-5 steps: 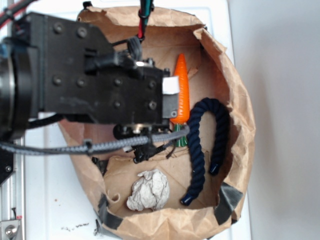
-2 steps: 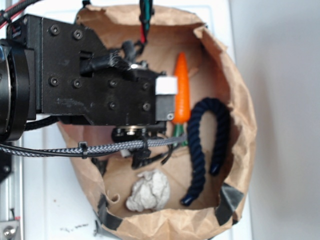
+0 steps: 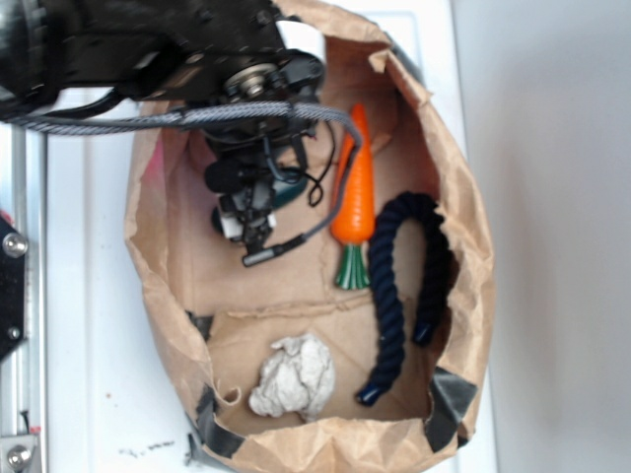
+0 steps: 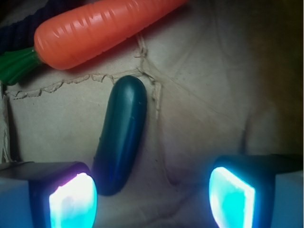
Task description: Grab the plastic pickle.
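Arm dropped into bag; gripper (image 4: 152,194) spread wide, empty. Pickle (image 4: 121,133) lies lengthwise beside left finger (image 4: 71,197), off-centre.

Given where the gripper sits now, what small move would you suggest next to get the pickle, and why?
Probably shift toward the left finger's side. In the wrist view the open gripper has the plastic pickle beside its left finger, not centred between the fingers.

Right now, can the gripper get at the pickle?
Probably yes. The gripper is open just above the plastic pickle, nothing covering it, but the pickle sits by one finger, not centered. The carrot lies clear.
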You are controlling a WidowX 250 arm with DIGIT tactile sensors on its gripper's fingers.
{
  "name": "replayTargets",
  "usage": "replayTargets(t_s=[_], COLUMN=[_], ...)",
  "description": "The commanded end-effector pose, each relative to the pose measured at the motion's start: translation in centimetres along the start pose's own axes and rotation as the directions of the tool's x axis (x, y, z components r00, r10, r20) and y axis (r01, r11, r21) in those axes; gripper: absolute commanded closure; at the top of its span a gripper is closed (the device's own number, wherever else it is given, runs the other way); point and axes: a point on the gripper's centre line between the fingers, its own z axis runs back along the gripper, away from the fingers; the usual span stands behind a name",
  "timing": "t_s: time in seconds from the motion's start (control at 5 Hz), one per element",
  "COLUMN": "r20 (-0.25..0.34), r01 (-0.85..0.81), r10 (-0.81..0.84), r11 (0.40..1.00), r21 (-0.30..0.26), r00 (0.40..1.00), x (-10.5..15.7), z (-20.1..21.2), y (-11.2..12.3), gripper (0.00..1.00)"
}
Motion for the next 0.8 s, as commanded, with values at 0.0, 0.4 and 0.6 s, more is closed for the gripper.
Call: replayTargets(t_s=[0.0,0.4,0.6], r20=[0.016,-0.041,-0.045], r01=[0.036,-0.074,-0.114], r10=[-0.036,0.079,0.121], r11=[0.998,0.992,0.986], r21=[0.043,0.107,0.124], r00=[0.999,0.996,0.992], x=[0.6,0.8,0.8], z=[-1.0,-0.3,-0.4], y=[0.4,-0.9,-1.1], gripper=[0.0,0.0,0.0])
